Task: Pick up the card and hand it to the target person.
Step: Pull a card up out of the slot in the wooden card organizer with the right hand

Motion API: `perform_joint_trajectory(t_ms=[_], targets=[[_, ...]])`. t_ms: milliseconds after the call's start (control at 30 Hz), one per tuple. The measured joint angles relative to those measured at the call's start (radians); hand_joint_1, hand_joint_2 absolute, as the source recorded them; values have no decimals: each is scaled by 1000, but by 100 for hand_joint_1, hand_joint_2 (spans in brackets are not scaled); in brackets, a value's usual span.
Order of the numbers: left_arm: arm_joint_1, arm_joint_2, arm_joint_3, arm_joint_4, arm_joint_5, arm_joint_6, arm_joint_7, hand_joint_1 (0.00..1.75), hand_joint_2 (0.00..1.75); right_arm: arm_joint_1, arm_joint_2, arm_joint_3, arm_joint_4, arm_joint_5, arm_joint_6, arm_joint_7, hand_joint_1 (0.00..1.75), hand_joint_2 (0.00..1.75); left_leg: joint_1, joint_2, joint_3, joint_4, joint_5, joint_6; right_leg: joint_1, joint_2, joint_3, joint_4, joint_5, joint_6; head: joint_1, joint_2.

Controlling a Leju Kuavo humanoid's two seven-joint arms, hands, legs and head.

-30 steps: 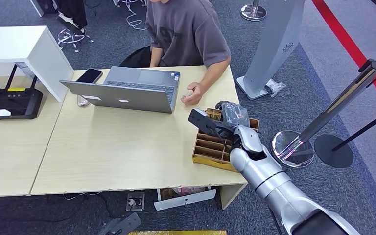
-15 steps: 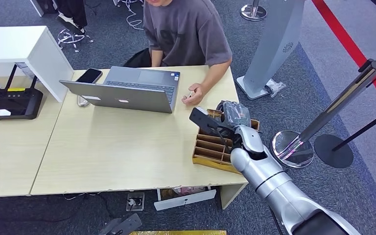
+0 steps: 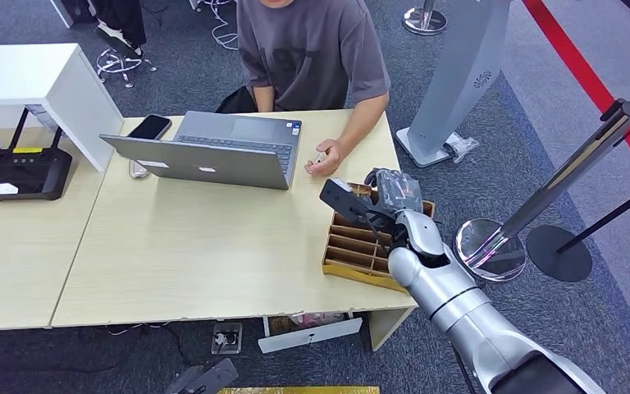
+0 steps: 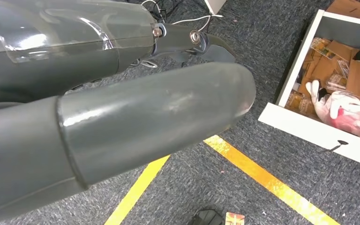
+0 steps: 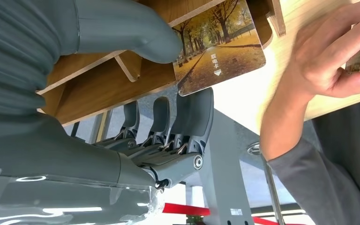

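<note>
Since a second ago the right hand has edged up and slightly rightward in the head view, carrying its dark wrist block closer to the seated person's hand, and the person in the grey T-shirt has leaned a little toward the left of the frame; nothing else on the desk has shifted.

Reading across from the left: a black router with two antennas sits at the far left edge, then a black phone and an open grey laptop in the upper middle, all on the pale wooden table. Right of centre lies the brown slotted wooden card tray, with the right hand above its upper end.

In the right wrist view, the glossy card printed with an autumn avenue of trees rests against the tip of the thick grey thumb, not gripped by the darker fingers, its free edge reaching past the tray toward the person's hand at the right of that frame.

So the pick-up is not done yet, and the handover is still to come: the card is near that hand but not touching it, and the person has not taken hold.

The left hand hangs over grey carpet; whether its fingers are spread or curled I cannot tell.
</note>
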Motion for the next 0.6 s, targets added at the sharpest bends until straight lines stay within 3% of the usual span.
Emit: perform_joint_trajectory(t_ms=[400,600], targets=[[-3,-1,7,1,-6,-2,0,0,0,11,28,2,21,3,3,-14,109,175,0,1,0,-1,0,0,0,0,0,0,0,0,0,0],[1,-1,21,2,-18,-2,1,0,0,17,23,-8,-12,5,7,-17,129,175,0,1,0,0,0,0,0,1,0,0,0,0,0,0]])
